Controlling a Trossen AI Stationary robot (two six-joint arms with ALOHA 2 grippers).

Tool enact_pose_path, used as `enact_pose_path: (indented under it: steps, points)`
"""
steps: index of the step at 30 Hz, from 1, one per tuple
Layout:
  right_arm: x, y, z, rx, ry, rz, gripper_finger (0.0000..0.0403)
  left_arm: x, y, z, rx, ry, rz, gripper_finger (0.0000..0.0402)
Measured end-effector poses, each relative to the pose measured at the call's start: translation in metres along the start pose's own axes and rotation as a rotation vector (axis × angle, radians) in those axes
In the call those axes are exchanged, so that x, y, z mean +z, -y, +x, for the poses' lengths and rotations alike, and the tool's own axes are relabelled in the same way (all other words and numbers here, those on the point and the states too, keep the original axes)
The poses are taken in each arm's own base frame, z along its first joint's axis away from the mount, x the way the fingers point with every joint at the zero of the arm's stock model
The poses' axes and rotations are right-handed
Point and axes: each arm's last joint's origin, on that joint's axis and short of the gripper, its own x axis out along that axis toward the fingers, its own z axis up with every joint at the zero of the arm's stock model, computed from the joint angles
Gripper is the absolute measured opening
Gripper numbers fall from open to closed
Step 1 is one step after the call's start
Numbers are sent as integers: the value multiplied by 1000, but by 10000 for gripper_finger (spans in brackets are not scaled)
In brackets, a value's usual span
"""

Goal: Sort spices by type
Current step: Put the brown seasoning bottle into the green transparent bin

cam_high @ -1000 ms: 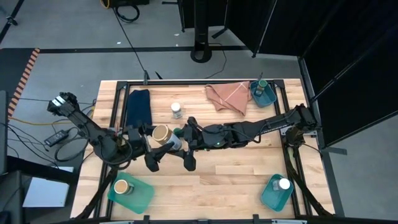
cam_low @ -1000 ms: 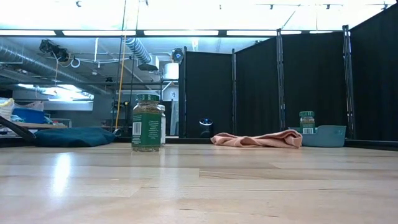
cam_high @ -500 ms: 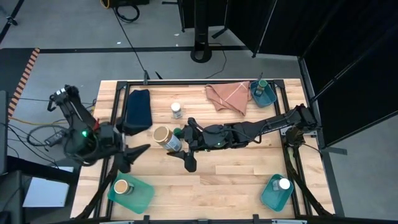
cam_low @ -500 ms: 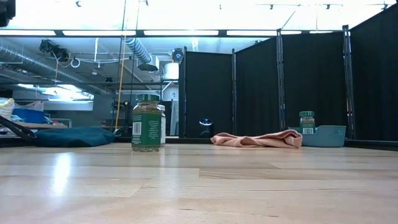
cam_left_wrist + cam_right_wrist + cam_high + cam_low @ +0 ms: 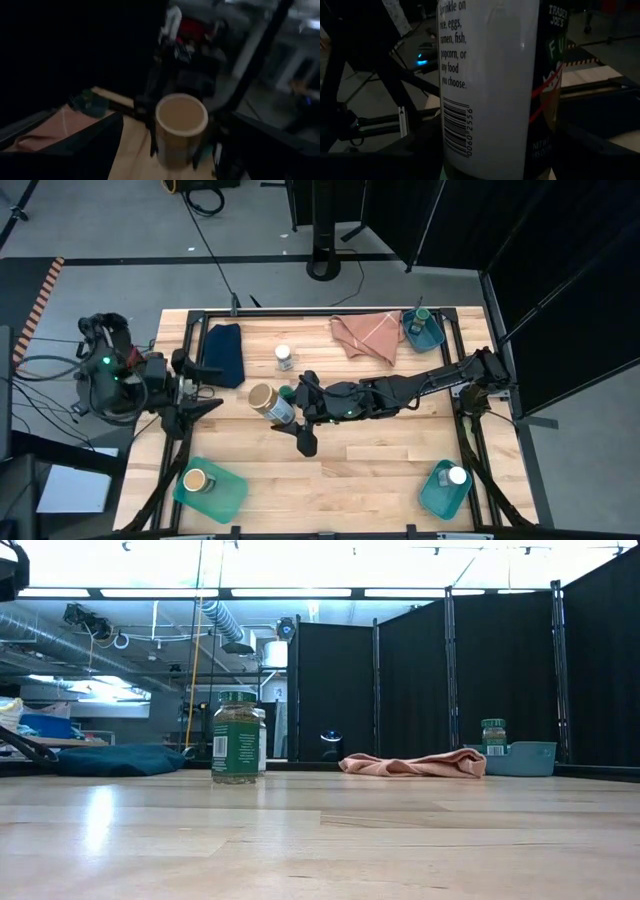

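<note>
- Near edge of the bench (image 5: pixel 340 470): you have one tan-lidded jar (image 5: pixel 195 479) upright in the teal bin (image 5: pixel 225 493) at the near left corner, and a white-lidded jar (image 5: pixel 457 476) in the bin at the near right.
- Your right gripper (image 5: pixel 290 418) lies stretched high across mid-bench, closed on the tan-lidded jar (image 5: pixel 262 397), held clear of the surface and tilted, lid toward the left edge.
- Your left gripper (image 5: pixel 196 404) sits at the left edge, fingers spread wide, holding nothing.
- Farther back, a green-lidded jar (image 5: pixel 235 737) stands upright.
</note>
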Motion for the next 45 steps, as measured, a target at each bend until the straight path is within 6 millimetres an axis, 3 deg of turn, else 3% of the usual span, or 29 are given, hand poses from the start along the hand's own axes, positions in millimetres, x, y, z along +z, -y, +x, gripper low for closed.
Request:
enact_pose_path:
  steps: [9,17,36,45]
  points:
    - [0,0,0,-3,1,1,284,28,0,8,-26,-340,28,360]
    - [-5,2,0,-19,-54,11,284,47,6,25,-72,-408,75,360]
    - [-6,2,0,-20,-61,3,284,21,9,87,-57,-614,236,360]
    - [-8,3,0,-27,-84,-4,284,21,8,89,-73,-630,234,360]
